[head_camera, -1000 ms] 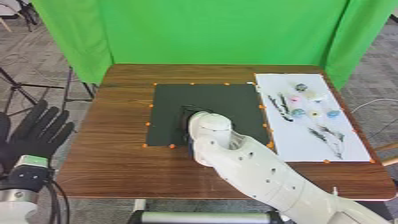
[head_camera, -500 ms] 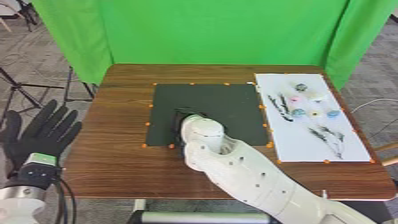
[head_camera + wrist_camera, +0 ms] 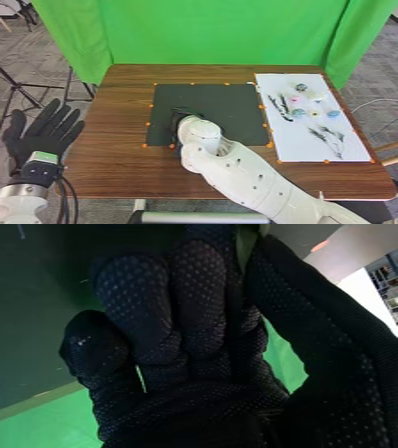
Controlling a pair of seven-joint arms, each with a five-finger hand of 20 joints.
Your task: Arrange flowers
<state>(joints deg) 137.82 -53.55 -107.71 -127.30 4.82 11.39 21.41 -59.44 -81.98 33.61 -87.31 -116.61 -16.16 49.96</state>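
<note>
Over the left part of the black mat (image 3: 233, 105), the right hand (image 3: 180, 115) is low, largely hidden by its white wrist and forearm. In the right wrist view the gloved right hand (image 3: 197, 319) is close up; whether it holds a stem cannot be made out. On the white sheet (image 3: 306, 147) at the right lie a blue flower (image 3: 333, 114), a pink flower (image 3: 295, 99), a dark-centred flower (image 3: 301, 87), a dark twig (image 3: 285, 109) and leafy sprigs (image 3: 335, 138). The left hand (image 3: 42, 137) rests off the table's left side, open, its fingers spread.
Small orange markers line the edges of the mat and sheet. The brown table (image 3: 115, 150) extends around them, and a green curtain (image 3: 204, 37) hangs behind it. The right forearm (image 3: 258, 177) crosses the table's front edge.
The right hand and forearm have shifted left over the mat. The left hand has moved slightly. The flowers on the white sheet have stayed put.
</note>
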